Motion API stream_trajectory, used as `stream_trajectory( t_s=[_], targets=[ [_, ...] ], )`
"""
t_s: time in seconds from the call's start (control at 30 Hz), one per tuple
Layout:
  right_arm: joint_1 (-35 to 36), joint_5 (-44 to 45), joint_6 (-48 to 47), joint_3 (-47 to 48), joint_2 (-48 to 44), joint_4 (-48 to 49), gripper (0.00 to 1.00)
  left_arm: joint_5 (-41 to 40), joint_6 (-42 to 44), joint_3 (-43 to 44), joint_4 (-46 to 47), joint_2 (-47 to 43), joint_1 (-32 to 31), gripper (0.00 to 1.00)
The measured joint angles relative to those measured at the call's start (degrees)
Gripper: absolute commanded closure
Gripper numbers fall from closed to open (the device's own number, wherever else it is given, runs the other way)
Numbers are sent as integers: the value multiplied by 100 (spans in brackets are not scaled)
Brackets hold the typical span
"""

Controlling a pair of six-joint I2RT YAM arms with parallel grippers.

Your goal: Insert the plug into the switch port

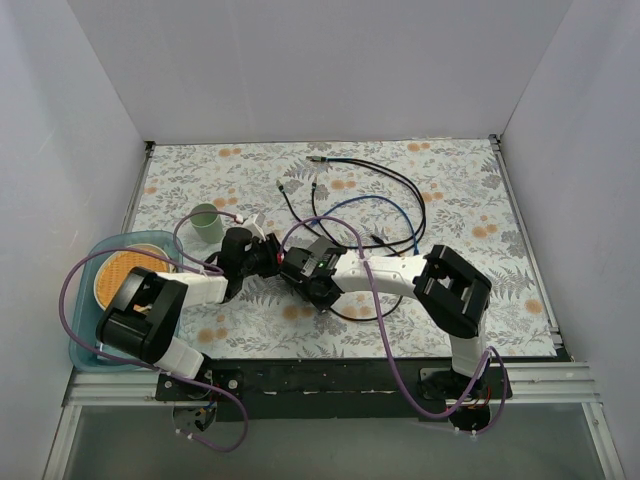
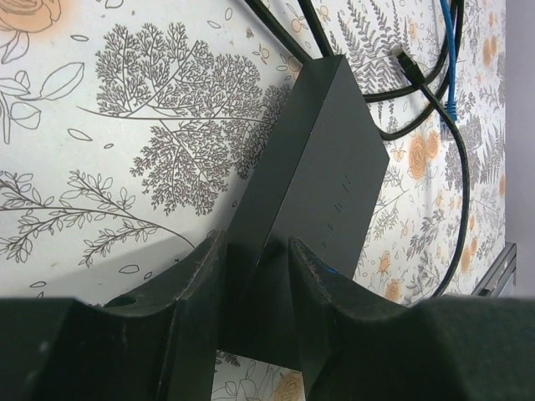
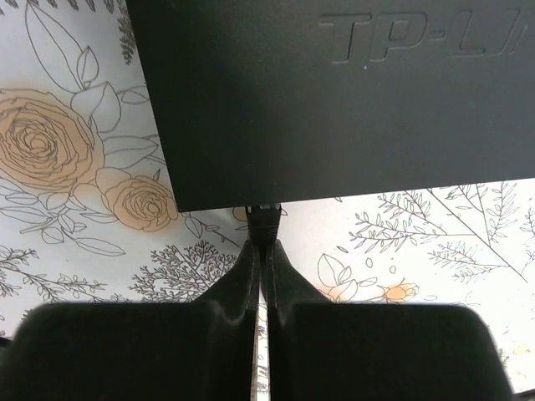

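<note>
plug (image 3: 265, 219) at the switch port's lip, seating unconfirmed

the plug sits pinched between the fingers of the right gripper (image 3: 263, 251), clenched tight on it, its tip touching the long edge of the dark grey switch box (image 3: 334, 100), where the switch port lies hidden behind it. the left gripper (image 2: 255, 271) grasps that box by one end, near the front centre of the floral tabletop (image 1: 450, 190). by the look of it, pickup and alignment are done; whether the plug is fully seated cannot be told, so a final push and the release likely remain. the count: one box, one held plug, two grippers, one blue cable (image 2: 450, 58) among several black cables (image 2: 466, 217) too tangled to number, one green cup (image 1: 207, 222), one teal tray (image 1: 85, 345).
</note>
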Motion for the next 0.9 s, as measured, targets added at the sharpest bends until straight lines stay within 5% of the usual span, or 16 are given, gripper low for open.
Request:
stream_trajectory(
  t_s=[0.2,0.4,0.6,0.9],
  targets=[
    [-2,-20,-24,-11,-11,-90,99,-151,-72,-219,-57,0,-39,71],
    [-31,-85,-57,-136,-94,4,97,-400,-186,-210,-345,-133,-120,58],
    [-83,-188,-81,-584,-391,503,64,-686,-223,114,-1064,-227,-306,49],
    [-166,-160,-131,-1021,-645,1368,30,-693,-409,498,-2149,-424,-339,20]
  ],
)
